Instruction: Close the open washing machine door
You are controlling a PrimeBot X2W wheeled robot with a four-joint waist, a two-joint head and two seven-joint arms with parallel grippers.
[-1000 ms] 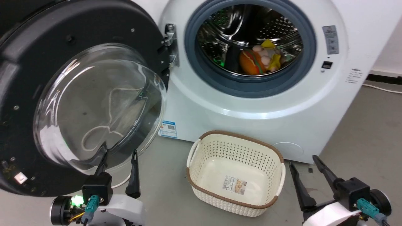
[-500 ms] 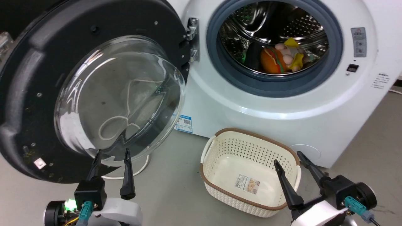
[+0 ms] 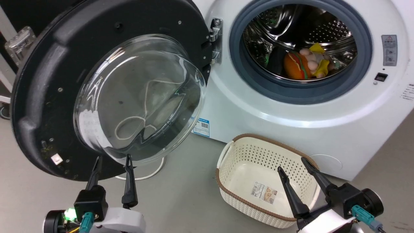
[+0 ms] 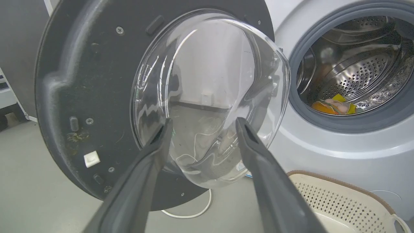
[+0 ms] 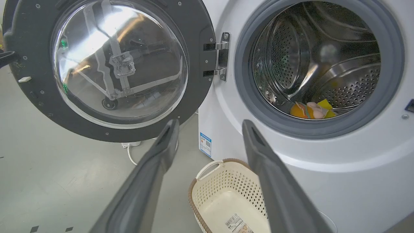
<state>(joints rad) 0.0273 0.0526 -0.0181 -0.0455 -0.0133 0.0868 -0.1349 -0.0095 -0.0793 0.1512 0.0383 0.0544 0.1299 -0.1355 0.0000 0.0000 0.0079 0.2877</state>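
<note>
The washing machine door, round and black-rimmed with a bulging glass bowl, stands swung wide open to the left of the white washing machine. My left gripper is open, low in front of the door's lower edge. In the left wrist view the left gripper points at the glass of the door without touching it. My right gripper is open over the basket. The right wrist view has the right gripper aimed between the door and the machine, well short of both.
A cream perforated basket sits empty on the grey floor in front of the machine. Soft toys lie inside the steel drum. A white cable loops on the floor under the door. A metal frame stands behind the door's left edge.
The head camera has turned left, so door, machine and basket slid right in the picture. My right gripper now overlaps the basket. Both grippers stay open and the door's angle looks unchanged.
</note>
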